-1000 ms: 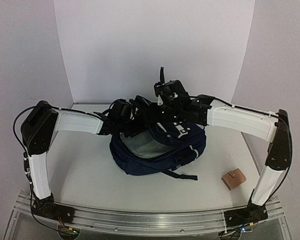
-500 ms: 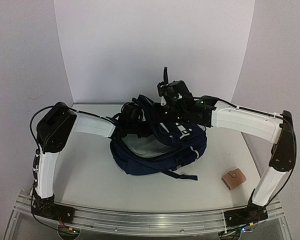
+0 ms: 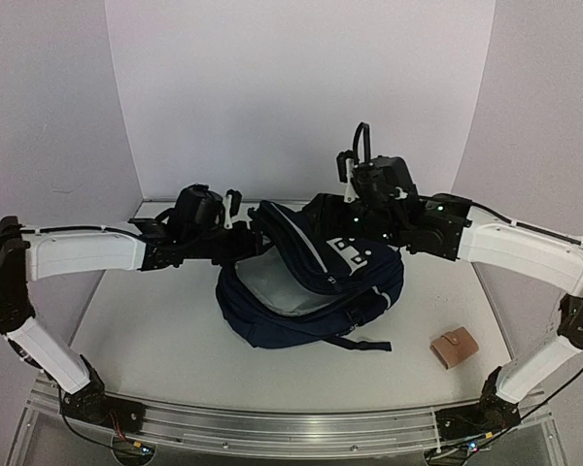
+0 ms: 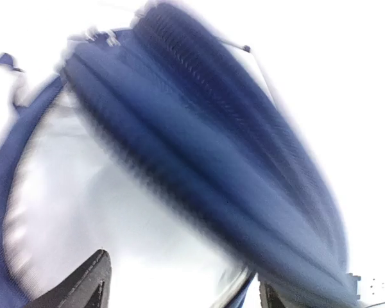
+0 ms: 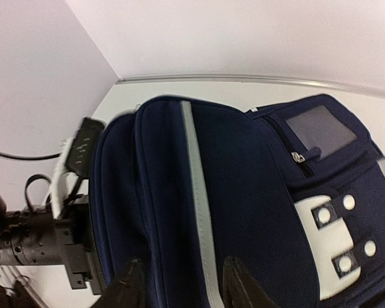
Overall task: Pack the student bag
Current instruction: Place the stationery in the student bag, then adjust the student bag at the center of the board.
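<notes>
The student bag (image 3: pixel 311 296), dark navy with a white stripe and white patches, lies in the middle of the table. Its main compartment gapes open and shows pale lining (image 4: pixel 115 212). My left gripper (image 3: pixel 241 228) is at the bag's left rim, open, with nothing between its fingers; the left wrist view is blurred and shows the lining and navy flap (image 4: pixel 231 160) ahead of the left gripper (image 4: pixel 182 269). My right gripper (image 5: pixel 183 261) is open just over the raised top flap, and the white stripe (image 5: pixel 196 186) runs between its fingertips. It sits at the bag's back (image 3: pixel 321 206).
A small brown wallet (image 3: pixel 454 348) lies on the table to the right of the bag, near the right arm's base. A dark strap (image 3: pixel 355 342) trails from the bag's front. White walls close the back and sides.
Both grippers have opened. The left arm has pulled back to the left, out of the bag's mouth. The right gripper has shifted right, and the bag's flap has settled forward.
</notes>
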